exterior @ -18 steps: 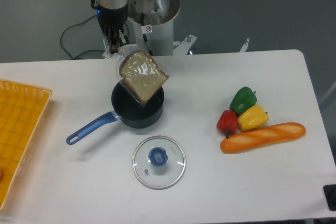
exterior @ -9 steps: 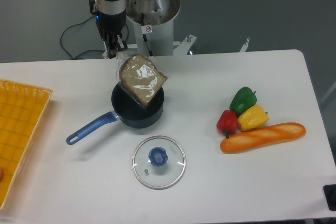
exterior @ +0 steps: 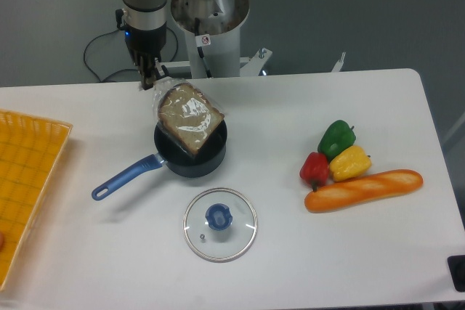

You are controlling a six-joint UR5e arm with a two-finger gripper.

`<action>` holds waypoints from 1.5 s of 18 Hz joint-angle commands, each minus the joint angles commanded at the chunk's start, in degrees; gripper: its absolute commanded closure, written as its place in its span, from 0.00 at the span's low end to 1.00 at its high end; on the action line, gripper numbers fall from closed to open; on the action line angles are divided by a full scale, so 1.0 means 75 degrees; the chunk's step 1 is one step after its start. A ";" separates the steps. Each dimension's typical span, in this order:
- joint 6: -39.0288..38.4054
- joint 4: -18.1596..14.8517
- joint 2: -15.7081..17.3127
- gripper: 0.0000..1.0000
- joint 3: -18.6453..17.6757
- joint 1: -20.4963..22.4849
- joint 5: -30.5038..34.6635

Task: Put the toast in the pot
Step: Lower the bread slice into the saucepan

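The toast [exterior: 190,117], a brown slice in shiny clear wrap, hangs tilted over the pot [exterior: 207,161], its lower corner down inside the dark rim. My gripper [exterior: 150,78] is above and to the left of the pot, shut on the upper left corner of the wrap. The pot's blue handle [exterior: 123,178] points toward the front left. Part of the pot's inside is hidden by the slice.
A glass lid with a blue knob [exterior: 219,223] lies in front of the pot. At the right sit green [exterior: 336,136], red [exterior: 314,168] and yellow peppers [exterior: 350,162] and a baguette [exterior: 363,189]. An orange tray [exterior: 25,179] is at the left edge.
The gripper has shifted left, and the toast has moved left and lower with it, sinking further into the pot.
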 joint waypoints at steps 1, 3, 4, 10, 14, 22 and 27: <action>-0.0047 0.0024 -0.0024 1.00 0.0000 -0.0047 0.0000; -0.0082 0.0118 -0.0117 1.00 0.0000 -0.0140 0.0000; -0.0117 0.0130 -0.0129 1.00 0.0000 -0.0152 0.0000; -0.0364 0.0388 -0.0352 1.00 -0.0012 -0.0293 0.0023; -0.0364 0.0399 -0.0411 1.00 -0.0012 -0.0305 0.0035; -0.0329 0.0446 -0.0598 1.00 -0.0141 -0.0305 0.0257; -0.0317 0.0598 -0.0727 1.00 -0.0176 -0.0305 0.0281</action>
